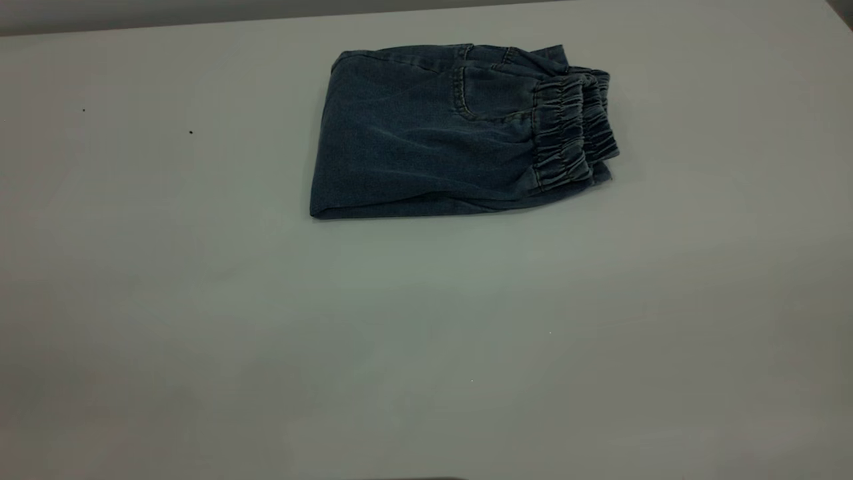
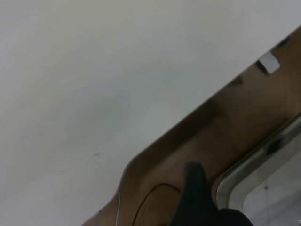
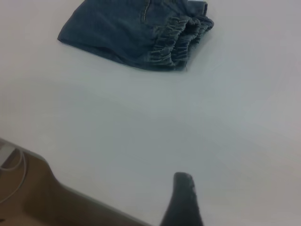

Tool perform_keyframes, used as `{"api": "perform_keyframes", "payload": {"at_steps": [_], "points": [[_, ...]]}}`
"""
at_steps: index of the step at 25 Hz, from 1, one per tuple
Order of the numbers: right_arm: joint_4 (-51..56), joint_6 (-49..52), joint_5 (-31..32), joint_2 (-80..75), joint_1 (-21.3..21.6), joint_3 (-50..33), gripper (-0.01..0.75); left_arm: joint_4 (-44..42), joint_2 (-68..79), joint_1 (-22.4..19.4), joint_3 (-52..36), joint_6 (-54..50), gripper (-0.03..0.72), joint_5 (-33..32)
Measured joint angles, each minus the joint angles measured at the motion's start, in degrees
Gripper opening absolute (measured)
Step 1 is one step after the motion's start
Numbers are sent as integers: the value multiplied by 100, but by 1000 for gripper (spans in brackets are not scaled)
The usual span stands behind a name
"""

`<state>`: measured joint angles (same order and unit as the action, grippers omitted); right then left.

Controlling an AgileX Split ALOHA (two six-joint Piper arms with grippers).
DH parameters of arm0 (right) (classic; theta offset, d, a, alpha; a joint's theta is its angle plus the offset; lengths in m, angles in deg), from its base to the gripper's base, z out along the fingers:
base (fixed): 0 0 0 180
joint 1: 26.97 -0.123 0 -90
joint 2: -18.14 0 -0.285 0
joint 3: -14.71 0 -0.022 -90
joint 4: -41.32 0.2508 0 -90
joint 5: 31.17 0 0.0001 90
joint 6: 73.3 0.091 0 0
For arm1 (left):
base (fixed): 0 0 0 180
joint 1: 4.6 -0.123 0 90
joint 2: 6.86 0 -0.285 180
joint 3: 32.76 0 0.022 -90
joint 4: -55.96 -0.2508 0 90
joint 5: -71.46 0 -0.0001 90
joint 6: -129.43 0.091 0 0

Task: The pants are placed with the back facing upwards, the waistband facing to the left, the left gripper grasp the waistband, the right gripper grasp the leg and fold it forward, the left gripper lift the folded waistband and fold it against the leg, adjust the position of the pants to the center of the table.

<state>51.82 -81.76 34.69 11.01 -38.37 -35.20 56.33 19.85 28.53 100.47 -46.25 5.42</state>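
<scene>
Lying folded on the table (image 1: 200, 320), the pants (image 1: 426, 140) have nothing around; both grippers' finger state cannot be told.

You will find nothing to read here: no words, labels, brand marks or numbers show on the folded pants (image 1: 440, 133), on their waistband (image 1: 573, 130), or on the bare bench (image 1: 426, 333). A small pale tag (image 2: 269, 62) sits off the bench edge, but it carries no legible marking.
</scene>
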Motion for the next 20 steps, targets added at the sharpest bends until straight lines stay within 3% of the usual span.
{"api": "perform_keyframes", "payload": {"at_steps": [20], "points": [[-6, -8, 0, 0, 0, 0, 490, 301, 0, 0, -235, -13, 497, 215]]}}
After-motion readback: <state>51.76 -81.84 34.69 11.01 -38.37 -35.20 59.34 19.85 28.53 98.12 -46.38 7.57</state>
